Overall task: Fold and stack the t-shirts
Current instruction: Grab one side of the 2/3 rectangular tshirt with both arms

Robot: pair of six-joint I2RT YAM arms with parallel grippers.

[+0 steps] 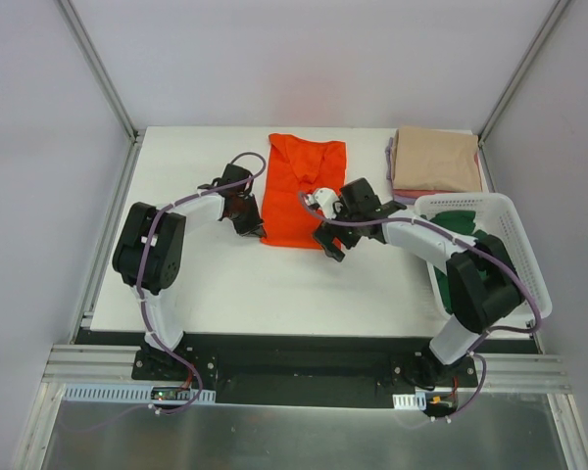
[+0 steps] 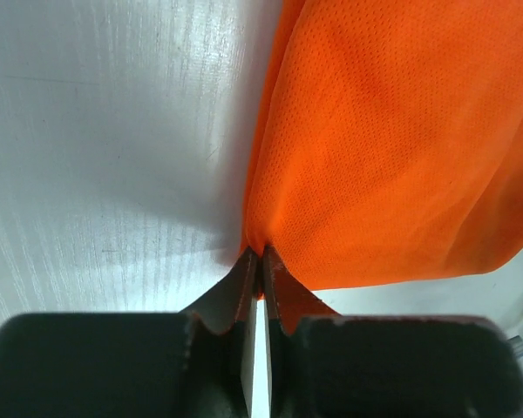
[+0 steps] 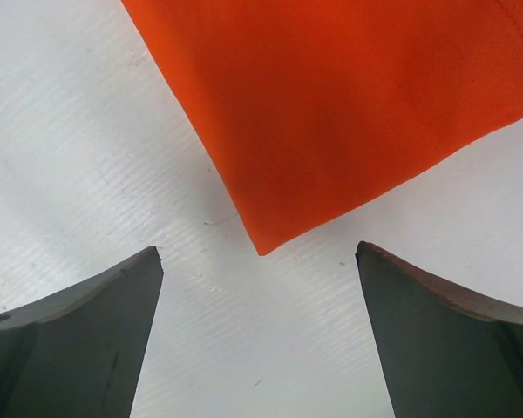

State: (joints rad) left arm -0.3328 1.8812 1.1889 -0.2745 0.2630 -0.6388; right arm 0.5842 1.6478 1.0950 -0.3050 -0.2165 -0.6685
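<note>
The bright orange t-shirt (image 1: 301,188) lies as a long folded strip in the middle of the table. My left gripper (image 1: 253,227) is shut on its near left corner; the wrist view shows the orange cloth (image 2: 392,139) pinched between the fingertips (image 2: 260,254). My right gripper (image 1: 330,244) is open just off the shirt's near right corner (image 3: 270,235), which lies flat on the table between and ahead of the fingers. A folded stack with a beige shirt (image 1: 434,160) on top and pink and lilac edges sits at the back right. A dark green shirt (image 1: 463,225) lies in the basket.
The white slatted basket (image 1: 514,245) stands at the right edge beside the right arm. The folded stack is just behind it. The white tabletop (image 1: 216,284) is bounded by grey walls and metal rails.
</note>
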